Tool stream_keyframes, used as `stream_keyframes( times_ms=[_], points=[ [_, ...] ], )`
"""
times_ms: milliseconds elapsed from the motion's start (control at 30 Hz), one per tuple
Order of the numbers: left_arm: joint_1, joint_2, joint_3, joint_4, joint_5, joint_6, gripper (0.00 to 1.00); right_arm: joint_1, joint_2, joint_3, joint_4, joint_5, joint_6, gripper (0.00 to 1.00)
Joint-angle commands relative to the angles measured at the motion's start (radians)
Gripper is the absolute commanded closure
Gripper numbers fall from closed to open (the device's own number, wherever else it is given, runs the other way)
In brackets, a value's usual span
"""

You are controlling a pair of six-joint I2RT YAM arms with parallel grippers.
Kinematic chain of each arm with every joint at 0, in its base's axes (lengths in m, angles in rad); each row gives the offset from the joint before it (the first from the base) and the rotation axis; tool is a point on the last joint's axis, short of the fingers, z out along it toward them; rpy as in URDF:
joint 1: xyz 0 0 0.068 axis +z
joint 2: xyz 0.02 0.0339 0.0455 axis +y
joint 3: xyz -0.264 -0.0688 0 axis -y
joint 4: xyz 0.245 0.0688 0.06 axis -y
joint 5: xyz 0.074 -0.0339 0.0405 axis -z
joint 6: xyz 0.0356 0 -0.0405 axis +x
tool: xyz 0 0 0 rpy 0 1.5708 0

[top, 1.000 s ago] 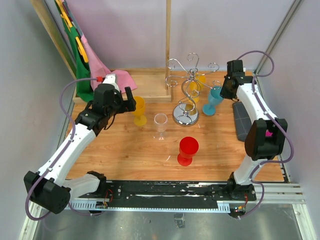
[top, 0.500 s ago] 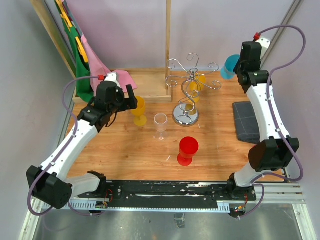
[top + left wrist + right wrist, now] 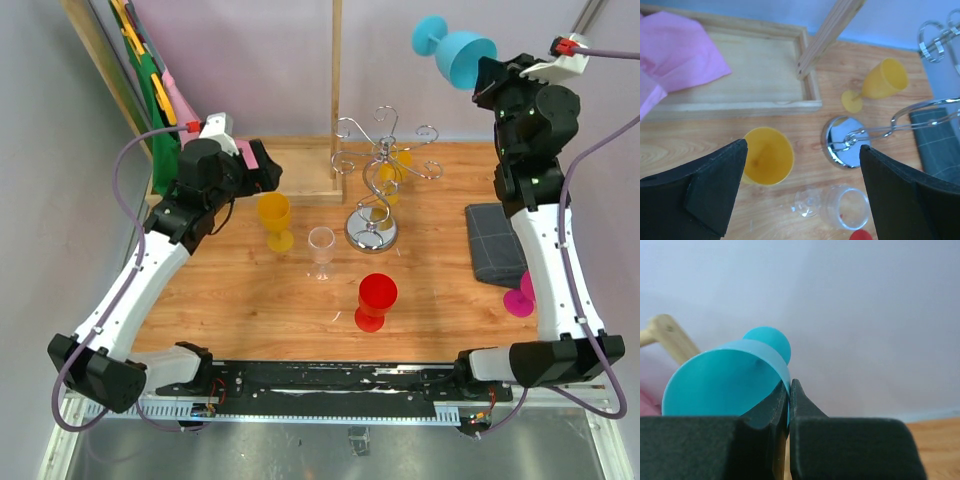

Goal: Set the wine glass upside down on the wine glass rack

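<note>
The teal wine glass (image 3: 455, 50) hangs high in the air at the back right, tipped on its side with its foot pointing left. My right gripper (image 3: 487, 82) is shut on the bowl's rim; the right wrist view shows the teal wall (image 3: 725, 385) pinched between the closed fingers of the right gripper (image 3: 790, 386). The wine glass rack (image 3: 380, 175) stands at mid-table, below and left of the glass, on its mirrored base (image 3: 845, 147). My left gripper (image 3: 262, 165) hovers open over a yellow glass (image 3: 275, 215), and the left gripper (image 3: 802, 146) holds nothing.
A clear glass (image 3: 321, 245) and a red glass (image 3: 376, 298) stand in front of the rack. Another yellow glass (image 3: 880, 82) is at the rack. A magenta glass (image 3: 519, 297) shows by the right arm. A grey mat (image 3: 493, 240), wooden tray (image 3: 300, 165), pink cloth (image 3: 680, 55) and upright post (image 3: 336, 90) surround them.
My right arm has lifted the teal glass off the table beside the rack, raised it high and tipped it sideways. The left gripper has drawn back slightly from the yellow glass.
</note>
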Motion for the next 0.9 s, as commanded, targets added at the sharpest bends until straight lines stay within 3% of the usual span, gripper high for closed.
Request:
stream_keyframes(
  times_ms=[0,133,300,433,633,867],
  points=[
    [-0.004,0.03,0.08,0.08,0.111,-0.028,0.01,0.007,-0.036,-0.011,0.194,-0.247,0.125,0.99],
    [0.015,0.054,0.125,0.136,0.214,-0.065,0.01,-0.016,-0.046,-0.024,0.277,-0.431,0.266,0.99],
    [0.138,0.084,0.142,0.297,0.469,-0.237,0.01,-0.074,-0.003,-0.072,0.508,-0.684,0.498,0.99],
    [0.18,0.111,0.165,0.423,0.546,-0.318,0.01,-0.094,0.049,-0.075,0.649,-0.822,0.646,0.99],
    [0.193,0.162,0.173,0.682,0.688,-0.497,0.02,-0.097,0.146,-0.057,0.968,-0.95,0.936,0.99],
    [0.195,0.228,0.115,1.112,0.795,-0.854,0.03,-0.073,0.256,-0.017,1.217,-1.005,1.153,0.99]
  ],
)
